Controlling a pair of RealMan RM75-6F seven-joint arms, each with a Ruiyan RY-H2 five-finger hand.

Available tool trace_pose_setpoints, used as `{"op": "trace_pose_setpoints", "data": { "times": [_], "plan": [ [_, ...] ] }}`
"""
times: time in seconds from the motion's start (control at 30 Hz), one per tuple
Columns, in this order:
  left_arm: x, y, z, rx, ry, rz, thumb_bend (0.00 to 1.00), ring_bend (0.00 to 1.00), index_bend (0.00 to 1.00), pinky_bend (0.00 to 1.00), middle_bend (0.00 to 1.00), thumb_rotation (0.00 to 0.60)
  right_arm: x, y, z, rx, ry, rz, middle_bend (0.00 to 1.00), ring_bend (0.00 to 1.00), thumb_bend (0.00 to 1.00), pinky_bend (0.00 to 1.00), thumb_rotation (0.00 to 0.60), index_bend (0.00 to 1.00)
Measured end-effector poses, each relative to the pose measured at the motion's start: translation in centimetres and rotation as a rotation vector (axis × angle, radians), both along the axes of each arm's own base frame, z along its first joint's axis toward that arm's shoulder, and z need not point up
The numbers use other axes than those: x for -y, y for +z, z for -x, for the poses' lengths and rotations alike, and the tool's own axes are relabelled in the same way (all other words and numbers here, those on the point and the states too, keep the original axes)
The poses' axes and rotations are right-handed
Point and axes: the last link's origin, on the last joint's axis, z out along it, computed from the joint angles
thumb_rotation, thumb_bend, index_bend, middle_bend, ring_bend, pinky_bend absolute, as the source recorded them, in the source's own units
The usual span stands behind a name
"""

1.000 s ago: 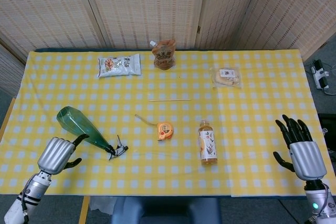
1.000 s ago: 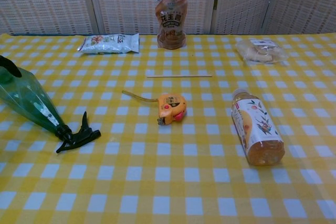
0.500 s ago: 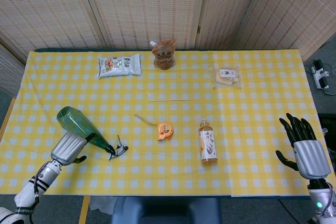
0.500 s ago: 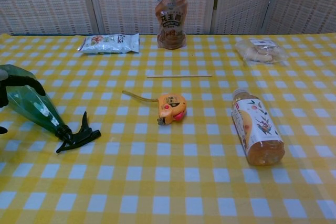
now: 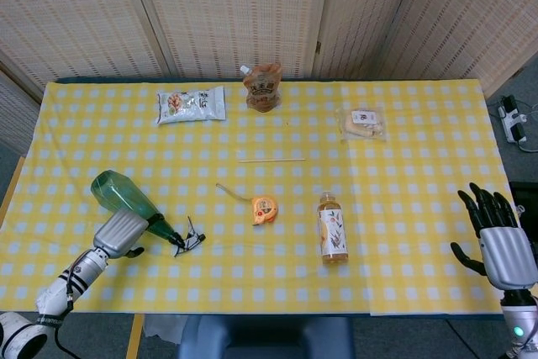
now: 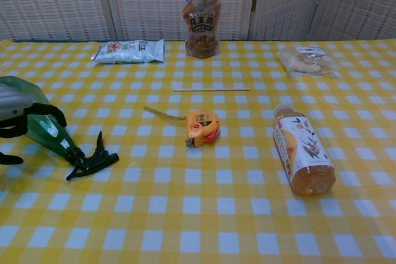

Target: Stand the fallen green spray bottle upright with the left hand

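Observation:
The green spray bottle [image 5: 126,193] lies on its side at the table's left, its black trigger nozzle [image 5: 189,240] pointing right toward the front. My left hand [image 5: 122,231] is at the bottle's narrow end. In the chest view its dark fingers [image 6: 43,113] arch over the green spray bottle [image 6: 48,133], with the thumb low beside it; a firm hold does not show. My right hand [image 5: 500,241] hovers open off the table's right front corner, far from everything.
An orange tape measure [image 5: 264,209] and a drink bottle lying on its side [image 5: 332,229] occupy the middle. A thin stick [image 5: 271,160] lies behind them. A snack bag [image 5: 192,105], a brown pouch [image 5: 263,86] and a wrapped snack [image 5: 363,122] line the back.
My left hand has moved in from the front left onto the bottle, fingers now arching over it. The bottle has stayed lying. My right hand has drifted slightly right.

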Motion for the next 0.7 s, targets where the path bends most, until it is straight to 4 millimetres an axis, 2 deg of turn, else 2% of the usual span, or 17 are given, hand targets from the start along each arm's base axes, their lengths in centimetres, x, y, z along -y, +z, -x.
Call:
{"op": "trace_pose_setpoints", "data": {
  "times": [0.23, 0.5, 0.7],
  "plan": [
    [-1.1, -1.2, 0.2, -0.013, -0.021, 0.003, 0.26, 1.0, 0.3, 1.0, 1.0, 0.6, -0.2, 0.3, 0.3, 0.018, -0.014, -0.018, 0.0, 0.0, 0.31, 0.0, 0.6, 0.0],
    [-2.2, -2.2, 0.6, -0.04, -0.045, -0.008, 0.26, 1.0, 0.38, 1.0, 1.0, 0.6, -0.4, 0.3, 0.6, 0.019, -0.037, -0.051, 0.0, 0.0, 0.31, 0.0, 0.6, 0.0],
    [-2.9, -2.6, 0.6, -0.039, -0.109, -0.063, 0.3, 1.0, 0.65, 1.0, 1.0, 0.6, -0.6, 0.0, 0.5, 0.012, -0.039, -0.071, 0.0, 0.0, 0.31, 0.0, 0.6, 0.0]
  ]
}}
